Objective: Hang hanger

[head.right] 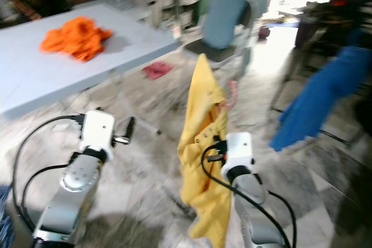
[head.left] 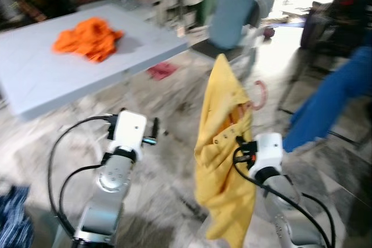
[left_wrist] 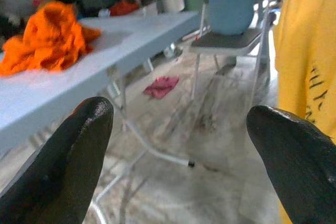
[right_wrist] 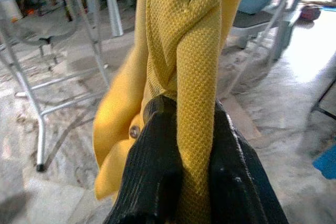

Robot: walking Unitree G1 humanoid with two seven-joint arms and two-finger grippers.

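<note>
My right claw [right_wrist: 178,145] is clamped on a twisted fold of the yellow garment [head.left: 224,161], its two black fingers [right_wrist: 152,171] pressed on either side of the cloth. The garment hangs with its long axis upright, peak above the claw and bulk trailing below toward the floor. A pinkish curved piece [head.left: 260,94] shows just beside its upper edge (probably the hanger's hook, though blur keeps me from being sure), so the task's thing sits above and slightly outboard of the right claw, already on that arm.

My left claw [left_wrist: 178,150] is spread wide with nothing between the fingers, held high over the marble floor [head.left: 168,114], well apart from the garment, which lies off to its right.

Farther out stands the pale worktop [head.left: 35,79] carrying an orange cloth heap [head.left: 88,38], a red scrap [head.left: 161,71] on the floor under its edge, and a blue-backed chair [head.left: 229,15] beyond. Blue fabric [head.left: 331,100] hangs on my far right, perhaps from a rack; I judge the hanging spot lies that way, nearer the right arm.
</note>
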